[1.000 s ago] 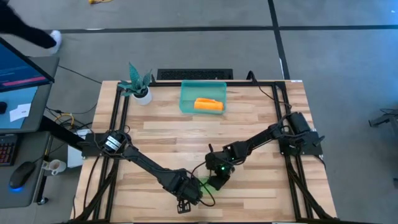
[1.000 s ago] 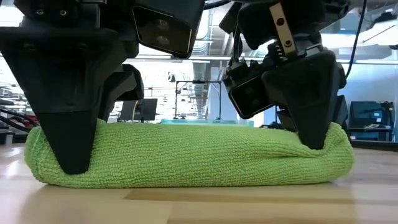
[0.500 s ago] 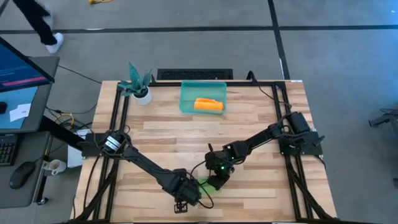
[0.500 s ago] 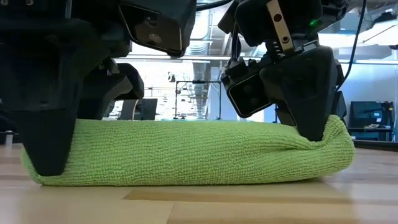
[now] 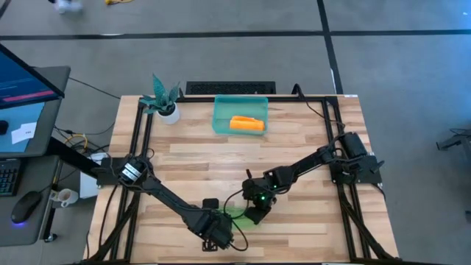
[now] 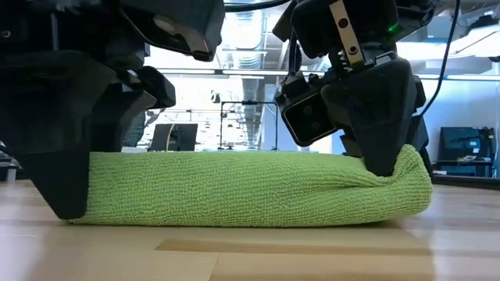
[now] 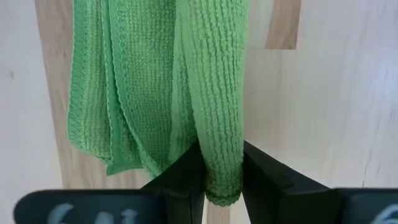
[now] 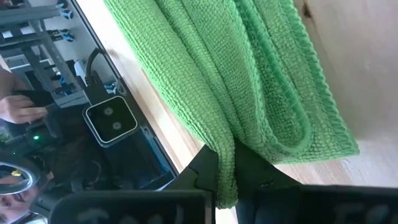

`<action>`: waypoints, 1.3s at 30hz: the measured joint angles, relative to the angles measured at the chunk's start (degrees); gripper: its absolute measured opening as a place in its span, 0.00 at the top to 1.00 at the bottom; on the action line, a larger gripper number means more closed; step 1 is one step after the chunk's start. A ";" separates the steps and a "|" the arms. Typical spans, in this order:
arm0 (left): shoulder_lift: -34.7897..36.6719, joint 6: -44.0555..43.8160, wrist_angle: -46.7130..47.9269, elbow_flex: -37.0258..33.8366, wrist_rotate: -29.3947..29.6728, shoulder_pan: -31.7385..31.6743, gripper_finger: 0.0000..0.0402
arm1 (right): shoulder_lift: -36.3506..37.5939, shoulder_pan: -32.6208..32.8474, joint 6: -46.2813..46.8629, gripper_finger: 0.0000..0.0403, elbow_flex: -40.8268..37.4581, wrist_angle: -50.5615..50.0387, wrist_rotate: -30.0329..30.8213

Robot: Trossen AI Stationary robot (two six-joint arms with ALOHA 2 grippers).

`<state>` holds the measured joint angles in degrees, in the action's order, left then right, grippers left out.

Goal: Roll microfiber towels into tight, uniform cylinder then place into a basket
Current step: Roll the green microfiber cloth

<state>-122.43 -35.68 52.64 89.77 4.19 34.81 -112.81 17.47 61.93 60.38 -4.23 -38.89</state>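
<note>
The lime green towel (image 6: 250, 187) lies on the table near its front edge as a long, loosely folded bundle, and also shows in the high view (image 5: 235, 218). My left gripper (image 7: 222, 171) is part open around its left end. My right gripper (image 8: 227, 168) is shut on its right end. The orange-yellow towel (image 5: 246, 124) lies rolled inside the teal bin (image 5: 221, 110) at the table's far middle. My left gripper has a thick fold at the towel's left end (image 7: 222, 152) between its two fingers, several layers. The fingers (image 6: 58, 172) point down from above, across the long bundle. The towel rests on the table; looser layers (image 7: 106, 93) lie beside that fold. My right gripper pinches a fold at the towel's right end (image 8: 225, 152) between its two fingers, several layers. The fingers (image 6: 383, 148) come from above, pointing down, across the bundle. The end bulges out past the fingers (image 6: 418, 183); the bundle's underside lies on the table.
A small white pot with a teal plant (image 5: 165, 101) stands at the far left corner. Black frame rails (image 5: 140, 147) run along the table's sides. Bare wood lies between the bin and the grippers. A monitor and desk (image 5: 22, 81) stand beyond the left edge.
My left gripper has barely moved, but has opened a little around the towel's left end. The bundle has become a little flatter. My right gripper has moved slightly, still shut on the right end.
</note>
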 joint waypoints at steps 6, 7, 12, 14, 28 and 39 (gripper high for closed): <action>0.00 0.00 -0.07 0.00 -0.93 0.00 0.78 | 0.00 0.00 -0.13 0.89 0.00 0.09 -0.01; 0.00 0.00 -0.09 0.00 -0.95 0.00 0.76 | 0.00 0.00 -0.24 0.89 0.00 0.07 -0.02; 0.00 -0.25 -0.07 0.00 -0.90 0.02 0.64 | 0.00 -0.01 -0.29 0.89 0.00 0.07 -0.04; 0.00 -0.42 -0.02 0.00 -0.95 0.02 0.59 | 0.02 0.00 -0.32 0.89 0.00 0.07 -0.04; -0.07 -5.19 16.40 6.03 5.26 5.59 0.54 | 0.09 0.62 -0.60 0.89 -0.17 -1.76 -1.62; -0.13 12.77 -8.44 5.32 12.31 9.85 0.54 | 0.09 0.44 -0.89 0.89 -0.12 -1.24 -0.88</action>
<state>-122.56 -22.91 44.20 95.09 16.50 44.66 -112.73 17.91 61.04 60.26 -5.48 -39.77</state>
